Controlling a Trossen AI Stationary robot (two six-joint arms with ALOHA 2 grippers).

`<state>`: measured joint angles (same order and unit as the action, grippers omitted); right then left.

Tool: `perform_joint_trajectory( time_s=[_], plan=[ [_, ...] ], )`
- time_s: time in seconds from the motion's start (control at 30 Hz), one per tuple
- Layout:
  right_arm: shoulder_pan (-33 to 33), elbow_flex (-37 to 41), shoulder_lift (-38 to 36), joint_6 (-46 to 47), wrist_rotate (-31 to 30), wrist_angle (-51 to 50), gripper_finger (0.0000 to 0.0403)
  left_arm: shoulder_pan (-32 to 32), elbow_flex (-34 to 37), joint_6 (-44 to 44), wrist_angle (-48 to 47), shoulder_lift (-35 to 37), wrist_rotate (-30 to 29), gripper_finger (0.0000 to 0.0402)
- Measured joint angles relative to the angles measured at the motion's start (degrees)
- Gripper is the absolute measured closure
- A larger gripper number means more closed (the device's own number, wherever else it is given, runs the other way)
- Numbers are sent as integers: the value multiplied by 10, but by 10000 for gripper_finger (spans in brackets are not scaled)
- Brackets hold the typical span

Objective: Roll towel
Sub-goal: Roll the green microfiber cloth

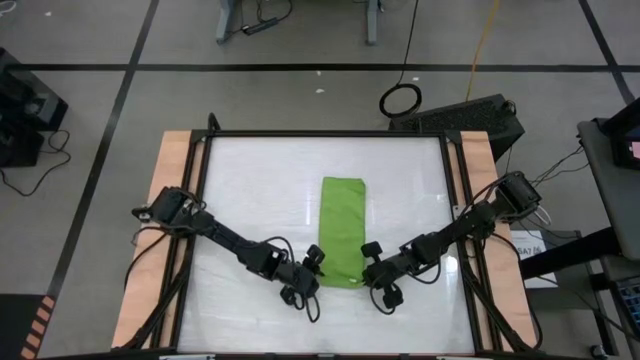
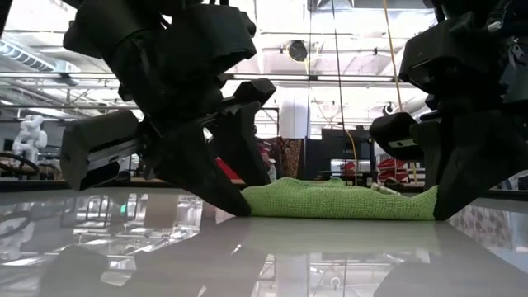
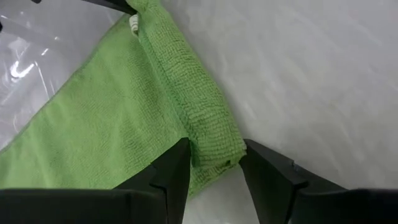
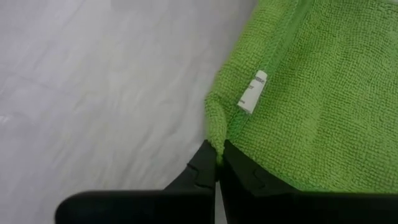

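Pinching the towel's point(image 1: 342, 228) near right corner, the right hand grips it; the left hand point(image 3: 214, 169) is still part open around the near left corner.

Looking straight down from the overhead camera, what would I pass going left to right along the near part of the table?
Left gripper with its fingers at the towel's corner → green towel → right gripper, fingers pinched on the opposite corner.

My own left gripper point(image 1: 312, 268) covers the near left corner of the towel point(image 1: 342, 228) from above, and my right gripper point(image 1: 374, 268) covers its near right corner. In my left wrist view the towel's flat part runs off the frame. The small white tag point(image 4: 251, 92) near the towel's hem carries print too small to read
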<state>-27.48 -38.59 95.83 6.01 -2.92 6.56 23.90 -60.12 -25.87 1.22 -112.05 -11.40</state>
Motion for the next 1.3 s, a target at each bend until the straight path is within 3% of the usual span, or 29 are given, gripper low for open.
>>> perform_joint_trajectory(
  time_s=[0.17, 0.4, 0.57, 0.7, 0.87, 1.1, 1.2, 1.3],
  plan=[
    [4, 0, 0, 8, 3, 2, 402, -1, -1, 49, 11, -15, -6, 269],
    [5, 0, 0, 22, 3, 3, 402, -4, -1, 75, 8, -17, 14, 388],
    [5, 0, 0, 28, 3, 2, 402, -7, -1, 131, 7, -15, 18, 390],
    [5, -1, 0, 24, 1, -2, 384, -32, 0, 212, 6, -14, 85, 396],
    [-2, -1, -1, 8, -32, -8, 322, -70, 0, 331, 9, -14, 195, 396],
    [-22, -1, -1, 12, -63, -17, 228, -112, 0, 424, 16, -16, 298, 396],
    [-39, -1, -2, 20, -84, -24, 222, -121, 1, 436, 17, -16, 326, 397],
    [-50, -1, -2, 38, -96, -29, 244, -130, 2, 450, 25, -17, 347, 397]
  ],
)
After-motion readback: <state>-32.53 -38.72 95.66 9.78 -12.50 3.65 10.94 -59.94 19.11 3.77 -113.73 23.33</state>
